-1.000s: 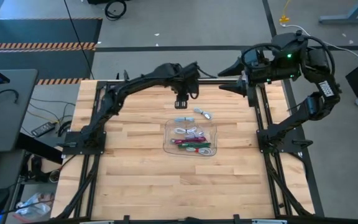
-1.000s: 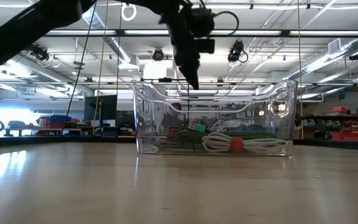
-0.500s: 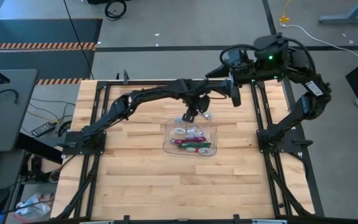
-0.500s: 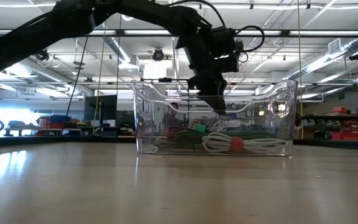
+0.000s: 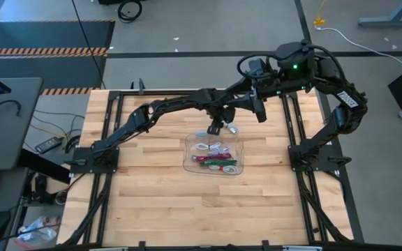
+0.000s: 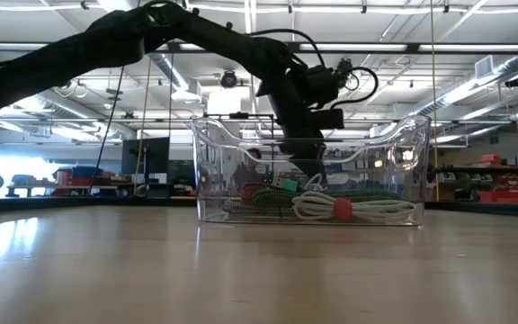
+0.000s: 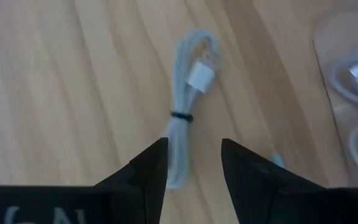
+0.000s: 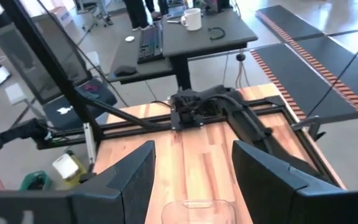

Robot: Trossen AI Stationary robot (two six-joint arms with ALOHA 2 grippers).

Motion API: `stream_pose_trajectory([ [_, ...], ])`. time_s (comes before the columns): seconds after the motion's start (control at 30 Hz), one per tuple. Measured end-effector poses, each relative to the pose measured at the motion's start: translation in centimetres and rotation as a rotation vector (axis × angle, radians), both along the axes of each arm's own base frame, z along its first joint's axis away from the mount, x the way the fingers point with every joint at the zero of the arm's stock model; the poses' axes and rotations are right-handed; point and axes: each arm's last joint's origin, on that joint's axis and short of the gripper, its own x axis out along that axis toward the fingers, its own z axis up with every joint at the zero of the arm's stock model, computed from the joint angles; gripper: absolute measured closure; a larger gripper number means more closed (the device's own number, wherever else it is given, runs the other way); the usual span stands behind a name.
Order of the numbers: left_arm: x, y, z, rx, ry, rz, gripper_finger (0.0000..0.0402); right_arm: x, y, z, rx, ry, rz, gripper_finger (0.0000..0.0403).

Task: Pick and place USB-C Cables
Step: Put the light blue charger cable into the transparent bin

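Note:
A pale silver-grey USB-C cable (image 7: 188, 118), bundled with a dark tie, lies flat on the table just beyond the far wall of the clear tray (image 5: 213, 155). It also shows in the high view as a pale cable (image 5: 232, 130). My left gripper (image 7: 194, 163) (image 5: 215, 128) is open and low over it, one finger on either side of the bundle's nearer end. I see no touch. Several cables in white, green and dark red (image 6: 331, 202) lie in the tray. My right gripper (image 8: 194, 180) (image 5: 260, 108) is open and empty, raised over the far right of the table.
A bit of a light blue cable (image 7: 275, 159) shows by the tray's far edge beside my left finger. The tray's clear walls (image 6: 308, 171) stand close on the near side of my left gripper. Bare wood (image 5: 166, 202) covers the near half of the table.
My left gripper has swung from the far middle of the table toward the right and near edges and come down behind the tray's far wall, over the pale cable. My right arm has swung toward the table's left, bringing its gripper closer to my left one.

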Motion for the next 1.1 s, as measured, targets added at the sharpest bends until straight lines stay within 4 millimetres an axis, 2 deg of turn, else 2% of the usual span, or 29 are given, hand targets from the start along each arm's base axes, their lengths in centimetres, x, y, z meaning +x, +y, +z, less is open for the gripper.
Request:
stream_pose_trajectory([
  [0.23,-0.1,0.8,0.0,0.000,-0.018,0.020,0.0246,0.3,0.1,-0.1,0.010,0.002,0.039,0.0184],
  [0.57,0.5,0.1,-3.9,-0.032,0.062,-0.005,0.0246,0.4,0.2,0.0,0.016,-0.017,0.069,0.0184],
  [0.83,1.0,0.1,-3.9,-0.005,0.025,-0.001,0.0252,0.4,0.2,0.1,0.020,-0.028,0.085,0.0184],
  [0.93,1.1,0.4,-3.9,0.042,0.021,0.025,0.0282,0.4,0.2,0.1,0.020,-0.028,0.085,0.0184],
  [1.1,0.9,0.4,-3.6,0.062,0.038,0.056,0.0381,0.4,0.2,0.1,0.020,-0.028,0.085,0.0184],
])
